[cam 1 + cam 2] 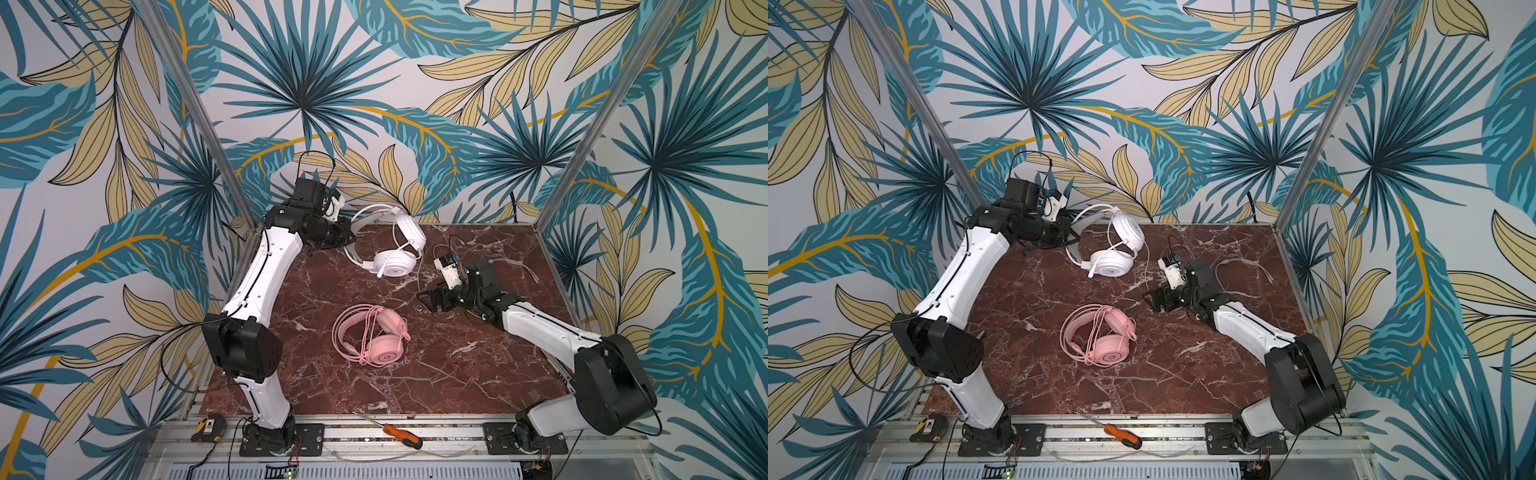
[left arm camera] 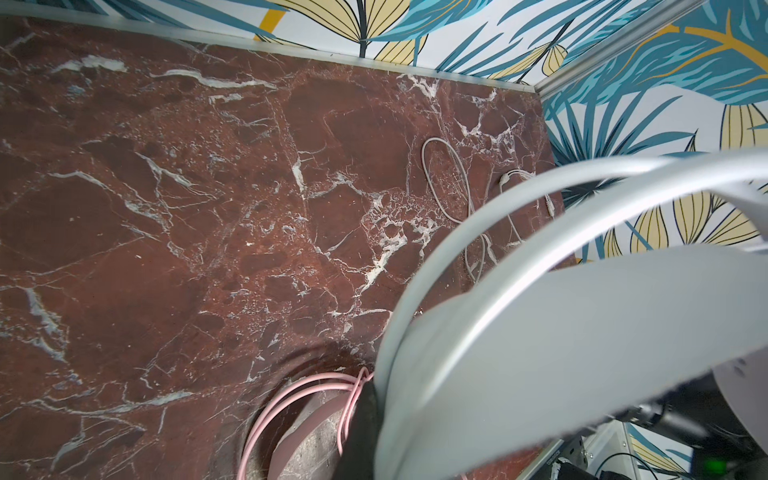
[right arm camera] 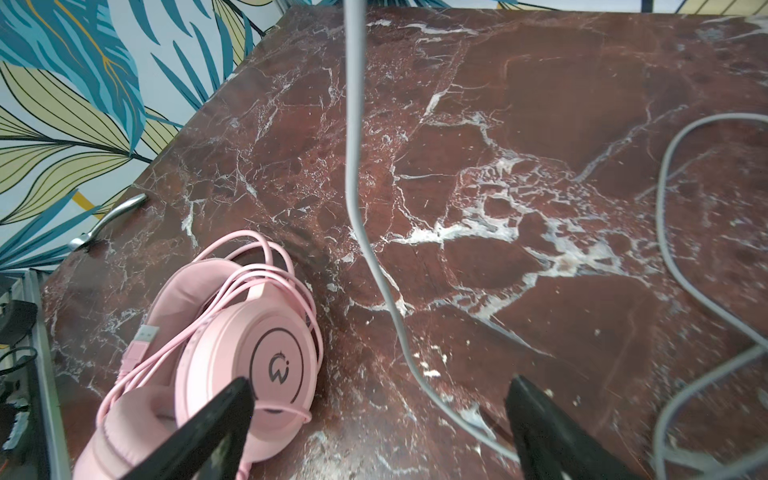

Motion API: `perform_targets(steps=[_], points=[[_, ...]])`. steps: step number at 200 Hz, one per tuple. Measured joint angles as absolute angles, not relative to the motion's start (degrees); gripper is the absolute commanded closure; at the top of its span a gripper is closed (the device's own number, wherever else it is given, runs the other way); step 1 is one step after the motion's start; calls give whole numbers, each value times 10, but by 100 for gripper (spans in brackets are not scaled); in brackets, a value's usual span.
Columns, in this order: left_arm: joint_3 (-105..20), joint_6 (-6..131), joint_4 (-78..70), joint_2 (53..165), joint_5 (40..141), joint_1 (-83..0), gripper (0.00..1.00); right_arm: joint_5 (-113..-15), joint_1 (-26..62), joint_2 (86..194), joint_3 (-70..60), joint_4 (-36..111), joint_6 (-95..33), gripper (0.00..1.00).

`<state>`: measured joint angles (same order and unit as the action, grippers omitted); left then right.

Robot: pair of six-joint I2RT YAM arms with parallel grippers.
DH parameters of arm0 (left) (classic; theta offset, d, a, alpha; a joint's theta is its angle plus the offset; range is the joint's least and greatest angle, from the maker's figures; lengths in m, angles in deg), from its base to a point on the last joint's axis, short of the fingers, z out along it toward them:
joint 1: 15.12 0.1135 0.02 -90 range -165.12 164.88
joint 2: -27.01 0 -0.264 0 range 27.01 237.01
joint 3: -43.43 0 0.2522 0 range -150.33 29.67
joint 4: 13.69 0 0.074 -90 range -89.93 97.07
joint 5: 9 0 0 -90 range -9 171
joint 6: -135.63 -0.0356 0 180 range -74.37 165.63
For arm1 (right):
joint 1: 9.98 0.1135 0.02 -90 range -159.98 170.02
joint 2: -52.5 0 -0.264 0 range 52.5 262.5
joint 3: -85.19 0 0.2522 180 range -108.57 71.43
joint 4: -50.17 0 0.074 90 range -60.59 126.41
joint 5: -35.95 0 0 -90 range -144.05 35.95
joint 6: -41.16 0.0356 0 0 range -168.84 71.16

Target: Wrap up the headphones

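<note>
The white headphones sit at the back of the worktop, their headband pinched in the closed left tool. Their white cable trails loose toward the right arm and runs lengthwise through the gap of the right tool, which gapes wide and grips nothing. The right arm is therefore nearer the slack. The pink headphones, cable already coiled around them, lie apart toward the front.
</note>
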<state>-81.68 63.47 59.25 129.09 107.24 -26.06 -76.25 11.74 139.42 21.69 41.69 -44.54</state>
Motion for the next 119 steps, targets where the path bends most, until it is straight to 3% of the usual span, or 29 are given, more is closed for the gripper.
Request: perform_targets(steps=[28, 75, 119], points=[[-817, 647, 593, 1291, 1077, -261, 100, -761, 118, 1453, 211, 466, -425, 11], [-817, 678, 593, 1291, 1089, -261, 100, -776, 119, 1535, 197, 540, -385, 30], [-826, 702, 595, 1291, 1100, -261, 100, -794, 119, 1562, 197, 560, -366, 41]])
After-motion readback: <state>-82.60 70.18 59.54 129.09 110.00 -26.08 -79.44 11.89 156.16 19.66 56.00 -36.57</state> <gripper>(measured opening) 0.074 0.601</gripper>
